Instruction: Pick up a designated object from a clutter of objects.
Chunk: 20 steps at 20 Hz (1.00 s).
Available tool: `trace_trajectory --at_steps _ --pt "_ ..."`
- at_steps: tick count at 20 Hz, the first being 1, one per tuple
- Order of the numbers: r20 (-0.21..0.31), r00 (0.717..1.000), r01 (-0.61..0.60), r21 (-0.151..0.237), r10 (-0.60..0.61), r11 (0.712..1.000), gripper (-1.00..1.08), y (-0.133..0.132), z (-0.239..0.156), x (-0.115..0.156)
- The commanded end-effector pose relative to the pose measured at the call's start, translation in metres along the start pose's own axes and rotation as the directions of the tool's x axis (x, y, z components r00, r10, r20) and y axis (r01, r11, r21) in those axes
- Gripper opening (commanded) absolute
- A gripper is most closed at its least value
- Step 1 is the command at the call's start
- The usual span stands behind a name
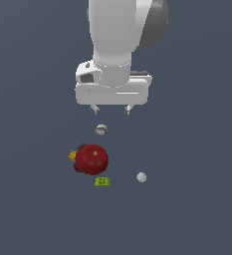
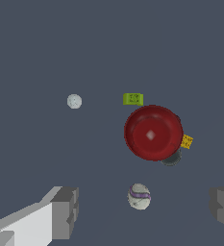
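One target: small whitish-grey ball w/ purple band (image 1: 101,130), alone on the floor, apart from the large glossy red bowl (image 1: 92,159). Gripper (image 1: 111,109) hangs above w/ fingers spread, holding nothing; wrist view shows the ball betw. them, approx. centred.

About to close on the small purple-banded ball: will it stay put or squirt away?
The purple-banded ball is round and lies free, so an off-centre touch would probably roll it. It looks rigid. The open hand spans it widely, so centre first.
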State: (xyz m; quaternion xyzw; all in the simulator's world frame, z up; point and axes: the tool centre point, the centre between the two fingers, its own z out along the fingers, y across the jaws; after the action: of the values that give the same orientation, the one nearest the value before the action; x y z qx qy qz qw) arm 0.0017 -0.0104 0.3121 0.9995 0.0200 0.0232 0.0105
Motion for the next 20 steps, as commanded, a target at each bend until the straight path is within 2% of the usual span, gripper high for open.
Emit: trace_trajectory --at_steps 1,9,20 --pt "0.004 1.0 -0.014 0.003 0.014 1.0 1.0 0.005 0.018 -0.005" --pt "0.018 0.997 -0.078 0.014 0.078 0.997 1.0 0.026 0.092 -0.038" --pt "0.039 0.984 -0.174 0.017 0.174 0.985 1.0 0.049 0.181 -0.107"
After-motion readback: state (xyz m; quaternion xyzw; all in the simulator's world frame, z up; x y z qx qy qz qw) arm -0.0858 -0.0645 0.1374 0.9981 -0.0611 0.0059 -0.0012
